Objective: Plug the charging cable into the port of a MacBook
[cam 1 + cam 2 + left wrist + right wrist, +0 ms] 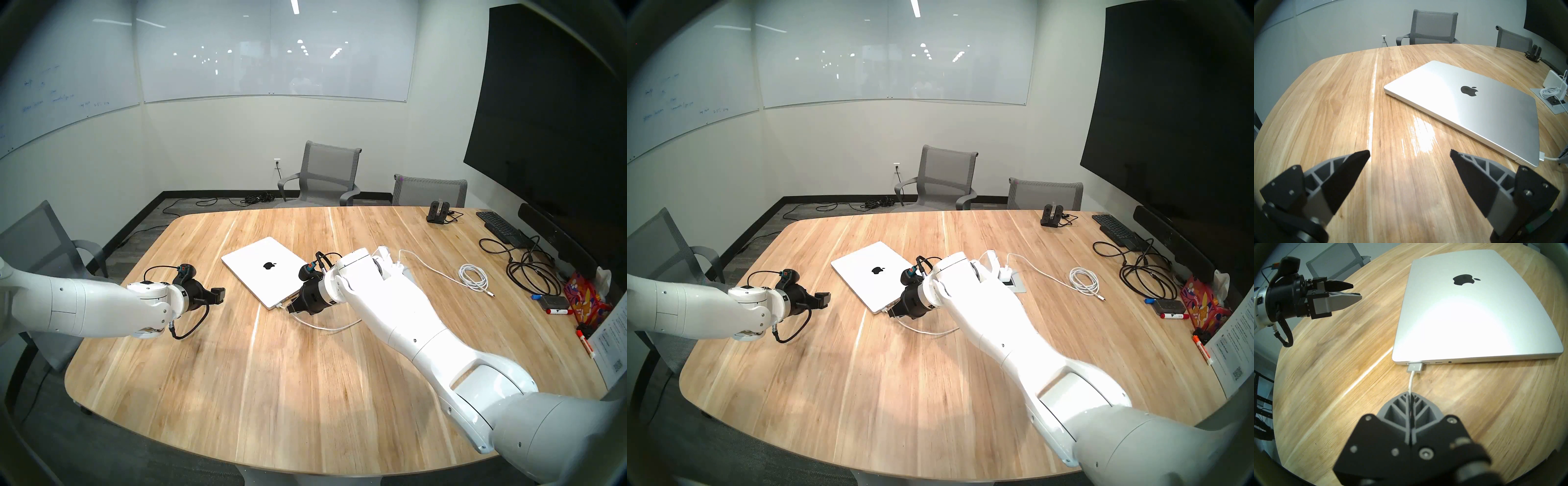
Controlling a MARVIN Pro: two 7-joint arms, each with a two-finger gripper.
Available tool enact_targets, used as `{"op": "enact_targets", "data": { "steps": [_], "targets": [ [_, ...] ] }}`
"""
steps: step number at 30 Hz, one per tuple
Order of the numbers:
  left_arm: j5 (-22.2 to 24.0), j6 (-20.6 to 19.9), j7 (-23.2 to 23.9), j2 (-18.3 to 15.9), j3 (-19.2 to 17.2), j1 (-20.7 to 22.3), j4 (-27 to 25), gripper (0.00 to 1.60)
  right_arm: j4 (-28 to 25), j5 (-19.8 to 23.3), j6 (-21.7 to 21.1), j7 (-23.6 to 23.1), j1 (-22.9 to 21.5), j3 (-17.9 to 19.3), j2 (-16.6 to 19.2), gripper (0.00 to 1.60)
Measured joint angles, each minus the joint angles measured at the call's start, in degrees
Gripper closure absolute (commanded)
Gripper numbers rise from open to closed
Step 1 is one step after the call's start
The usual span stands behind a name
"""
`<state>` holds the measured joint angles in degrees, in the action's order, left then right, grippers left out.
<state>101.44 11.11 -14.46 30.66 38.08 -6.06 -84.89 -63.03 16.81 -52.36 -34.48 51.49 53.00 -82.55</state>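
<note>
From the head views, the right gripper (292, 308) sits low at the near corner of the closed MacBook (268, 271), its jaws pressed together, the right arm reaching in diagonally across the wooden table (271, 390). The charging cable (325, 326) loops over the tabletop beneath that arm. The left gripper (219, 294) hovers above bare wood well to the laptop's left, touching nothing; the second head view gives nearly the same picture.

The left wrist view shows that gripper's fingers (1349, 178) spread wide with only wood between them, the arm angled downward. The MacBook (1474, 105) lies ahead to the right, a white plug (1541, 154) at its near corner.

The right wrist view settles the detail (the head cameras leave it too small): the right gripper (1410, 394) is clamped on the charging cable (1410, 383) a short way behind the plug (1415, 367), which meets the port at the left end of the MacBook (1474, 314) side edge.
</note>
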Motion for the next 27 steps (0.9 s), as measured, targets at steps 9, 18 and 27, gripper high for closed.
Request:
{"op": "enact_targets", "data": {
  "steps": [9, 18, 27],
  "targets": [
    [0.0, 0.0, 0.0, 0.0, 0.0, 0.0, 0.0, 0.0, -0.7, 0.0, -0.2, 0.2, 0.4, 0.0, 0.1, 1.6],
    [0.0, 0.0, 0.0, 0.0, 0.0, 0.0, 0.0, 0.0, -0.9, 0.0, -0.3, 0.3, 0.8, 0.0, 0.1, 1.6],
    [0.0, 0.0, 0.0, 0.0, 0.0, 0.0, 0.0, 0.0, -1.0, 0.0, 0.0, 0.6, 1.2, 0.0, 0.1, 1.6]
  ]
}}
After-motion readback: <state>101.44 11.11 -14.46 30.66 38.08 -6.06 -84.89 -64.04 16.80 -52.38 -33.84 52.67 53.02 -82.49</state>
